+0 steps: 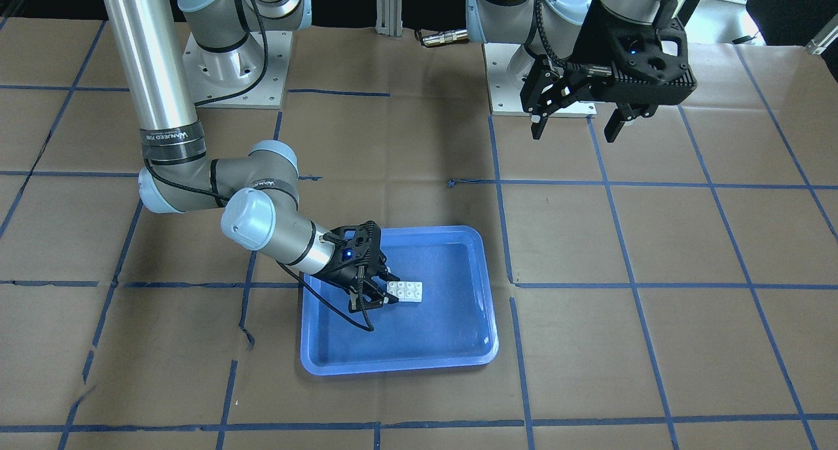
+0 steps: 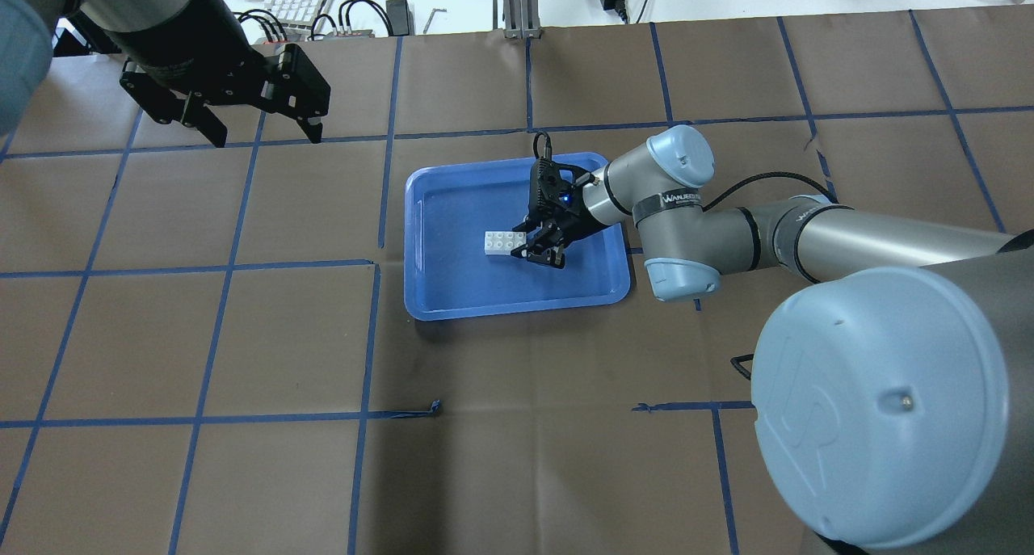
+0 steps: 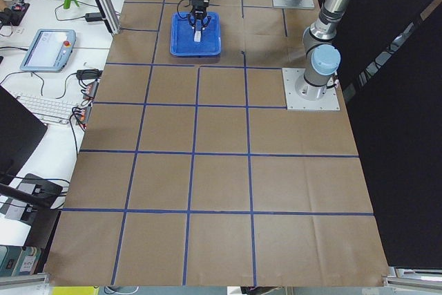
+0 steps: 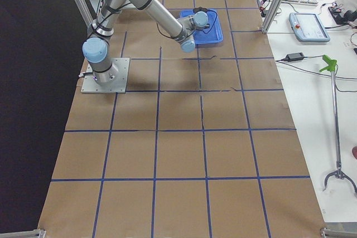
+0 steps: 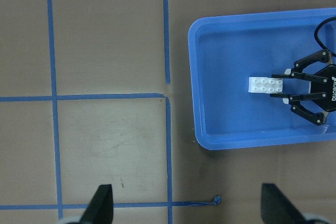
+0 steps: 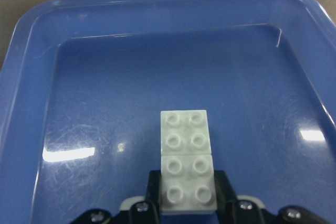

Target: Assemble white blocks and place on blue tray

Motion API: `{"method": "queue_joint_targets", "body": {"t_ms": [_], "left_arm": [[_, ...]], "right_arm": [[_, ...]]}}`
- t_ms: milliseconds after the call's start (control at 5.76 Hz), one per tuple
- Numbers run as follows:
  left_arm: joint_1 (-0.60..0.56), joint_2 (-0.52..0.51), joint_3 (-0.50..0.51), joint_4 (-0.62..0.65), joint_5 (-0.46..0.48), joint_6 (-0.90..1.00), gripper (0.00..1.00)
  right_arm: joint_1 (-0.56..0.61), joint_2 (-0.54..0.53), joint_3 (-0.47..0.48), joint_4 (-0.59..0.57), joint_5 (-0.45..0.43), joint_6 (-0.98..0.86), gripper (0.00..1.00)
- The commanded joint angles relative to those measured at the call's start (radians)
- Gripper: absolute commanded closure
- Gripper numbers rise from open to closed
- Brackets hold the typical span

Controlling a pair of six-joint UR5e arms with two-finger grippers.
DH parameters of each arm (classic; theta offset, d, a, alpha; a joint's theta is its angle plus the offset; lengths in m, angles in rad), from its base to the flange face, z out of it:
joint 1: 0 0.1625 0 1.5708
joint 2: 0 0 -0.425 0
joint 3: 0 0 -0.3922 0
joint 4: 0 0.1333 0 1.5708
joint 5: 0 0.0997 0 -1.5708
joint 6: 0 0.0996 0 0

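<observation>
left gripper (image 2: 266, 135) hangs wide open and empty, well apart from the work (parked clear, i judge). on the blue tray (image 2: 460, 284) floor the white blocks (image 2: 502, 242) sit joined in a row. right gripper (image 2: 523, 245) pinches one end, likely steadying placement.

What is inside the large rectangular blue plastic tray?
Two small white studded plastic bricks in a row; the right gripper clasps the near one, its fingers hiding that brick's sides.

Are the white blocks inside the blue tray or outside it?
Inside. The white blocks lie studs-up on the blue tray floor, within its rim.
</observation>
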Motion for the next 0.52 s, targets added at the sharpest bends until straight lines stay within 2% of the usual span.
{"method": "queue_joint_targets", "body": {"t_ms": [0, 173, 347], "left_arm": [[0.000, 0.000, 0.000, 0.000, 0.000, 0.000, 0.00], [0.000, 0.000, 0.000, 0.000, 0.001, 0.000, 0.00], [0.000, 0.000, 0.000, 0.000, 0.001, 0.000, 0.00]], "right_arm": [[0.000, 0.001, 0.000, -0.002, -0.002, 0.003, 0.62], [0.000, 0.000, 0.001, -0.002, -0.002, 0.004, 0.52], [0.000, 0.001, 0.001, 0.000, -0.002, 0.004, 0.48]]}}
